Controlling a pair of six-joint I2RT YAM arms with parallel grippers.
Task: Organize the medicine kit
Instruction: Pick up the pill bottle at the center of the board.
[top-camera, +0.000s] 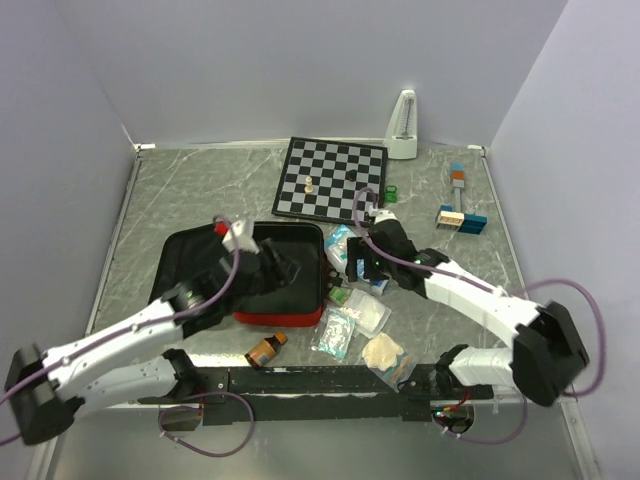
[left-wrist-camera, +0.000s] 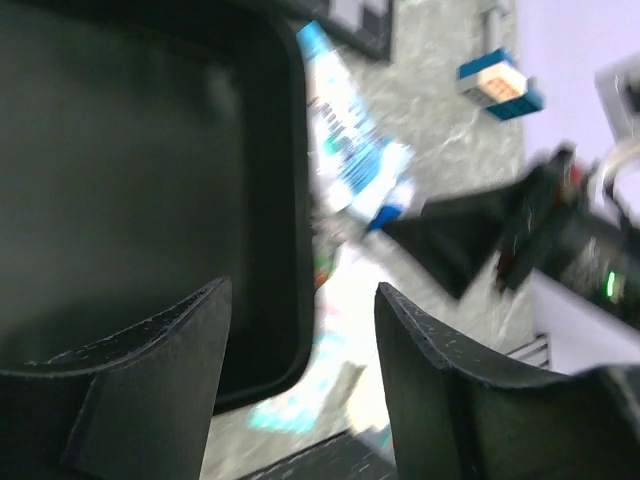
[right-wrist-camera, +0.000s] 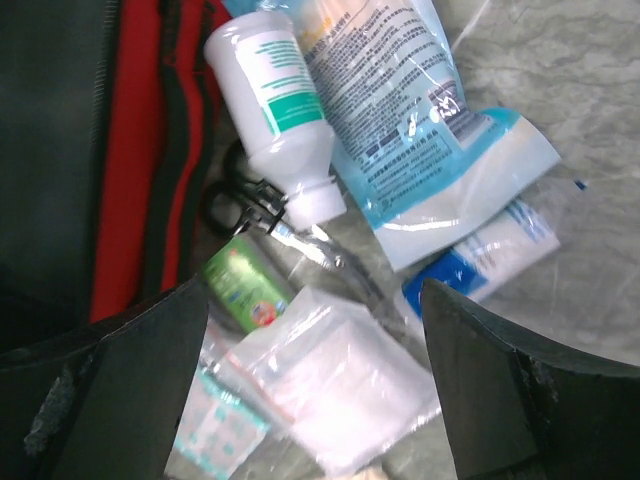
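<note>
Left hand (left-wrist-camera: 302, 292) over open red kit (top-camera: 280, 319)

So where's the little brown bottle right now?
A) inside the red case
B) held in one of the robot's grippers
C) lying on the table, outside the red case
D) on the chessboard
C: the brown bottle lies on its side on the table, just outside the near red edge of the medicine kit, on the side toward the arm bases.

Medicine kit (top-camera: 278, 318) open; left tool (top-camera: 287, 268) above its lining; packets (top-camera: 345, 328) beside.
</note>
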